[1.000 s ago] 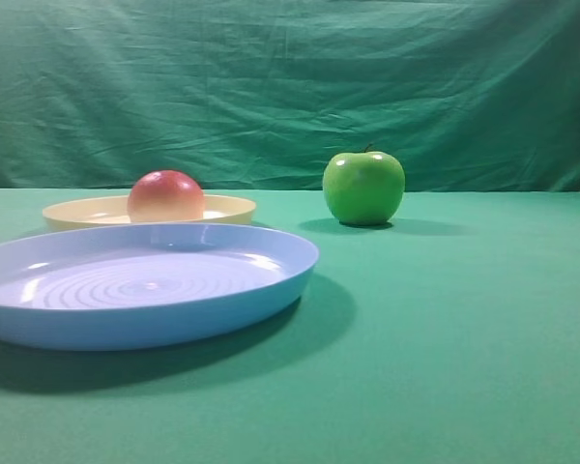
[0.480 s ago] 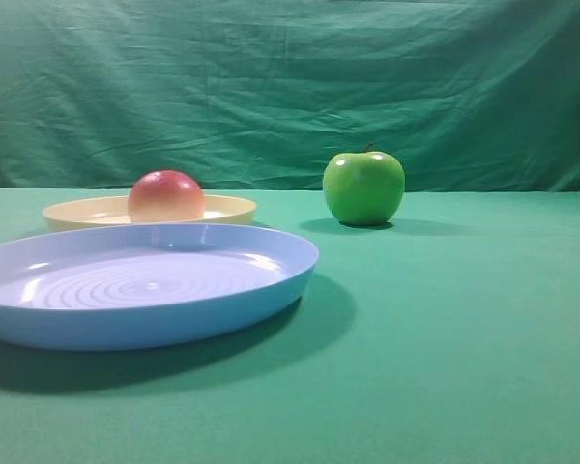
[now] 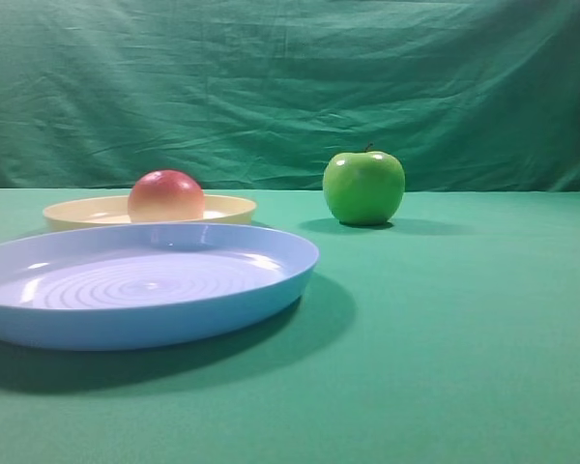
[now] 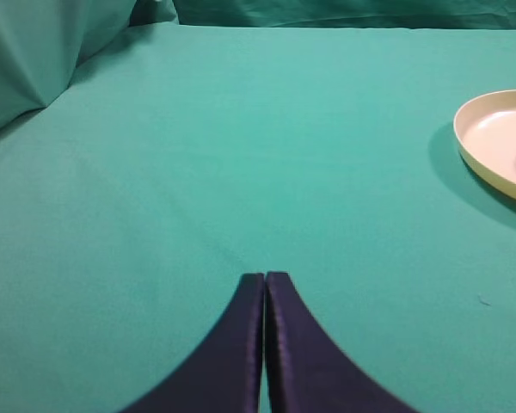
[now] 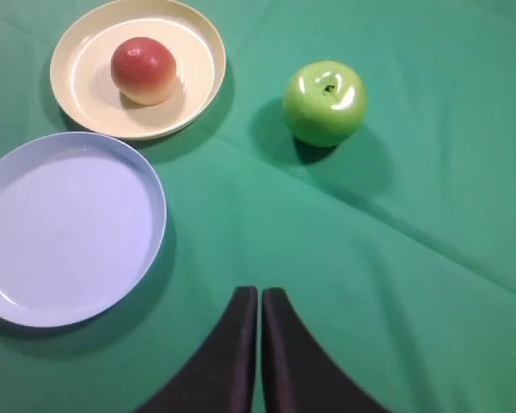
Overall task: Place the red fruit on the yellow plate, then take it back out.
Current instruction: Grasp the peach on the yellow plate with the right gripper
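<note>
Nothing had moved; the round red fruit [image 5: 143, 70] sat on the shallow round yellow plastic plate [image 5: 202, 90]. Both pincers, left [image 4: 265, 277] and right [image 5: 259, 292], were shut, empty. To lift it, open wide first

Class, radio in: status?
Both grippers shut, empty. Red fruit sits on yellow plate. Nothing blocking it.

Left pincer [image 4: 264, 280]: two dark navy-black fingers, smooth, matte, flaring wide at the base and curving to narrow tips. Right pincer [image 5: 259, 294]: same shape, looks blacker, edges blurred, possibly rubbery. No cables, screws or markings visible.
</note>
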Available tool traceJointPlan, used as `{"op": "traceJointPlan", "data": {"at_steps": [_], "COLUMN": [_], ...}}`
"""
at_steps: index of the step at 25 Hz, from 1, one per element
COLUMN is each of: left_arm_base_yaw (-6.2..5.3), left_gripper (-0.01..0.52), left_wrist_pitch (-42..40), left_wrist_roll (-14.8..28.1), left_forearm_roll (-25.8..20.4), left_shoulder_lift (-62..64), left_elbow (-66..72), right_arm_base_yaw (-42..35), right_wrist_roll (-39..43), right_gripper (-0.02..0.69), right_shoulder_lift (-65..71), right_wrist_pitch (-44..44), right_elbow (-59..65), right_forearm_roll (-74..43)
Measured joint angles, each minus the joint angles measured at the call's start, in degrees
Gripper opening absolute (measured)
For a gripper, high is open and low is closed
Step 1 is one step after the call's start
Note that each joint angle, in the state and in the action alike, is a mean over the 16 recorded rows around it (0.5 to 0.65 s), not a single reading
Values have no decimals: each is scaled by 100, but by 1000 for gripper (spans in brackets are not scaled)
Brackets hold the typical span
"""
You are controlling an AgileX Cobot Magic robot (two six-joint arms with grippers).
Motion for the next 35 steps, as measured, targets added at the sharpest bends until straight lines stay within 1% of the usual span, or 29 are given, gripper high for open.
{"op": "traceJointPlan", "data": {"at_steps": [5,16,20,23,26,28,30,35], "left_arm_base_yaw": [0,0,0,0,0,0,0,0], "left_gripper": [0,0,0,0,0,0,0,0], "left_wrist_pitch": [0,0,0,0,0,0,0,0], "left_wrist_roll": [0,0,0,0,0,0,0,0], "left_forearm_roll": [0,0,0,0,0,0,0,0], "left_shoulder_lift": [0,0,0,0,0,0,0,0], "left_elbow": [0,0,0,0,0,0,0,0], "right_arm_base_yaw": [104,119,145,196,259,300,341,443], "right_wrist_roll": [-23,-403,-779,-1181,-1613,-1882,-2144,-2655], "right_gripper": [0,0,0,14,58,111,181,383], "right_shoulder_lift": [948,2411,2947,3410,3917,4266,4605,5336], "right_wrist_pitch": [-433,-2121,-2365,-2353,-2211,-2102,-2008,-1900], "right_elbow": [-289,-714,-1136,-1588,-2119,-2487,-2834,-3520], "right_forearm_roll": [231,647,768,904,1085,1233,1402,1816]}}
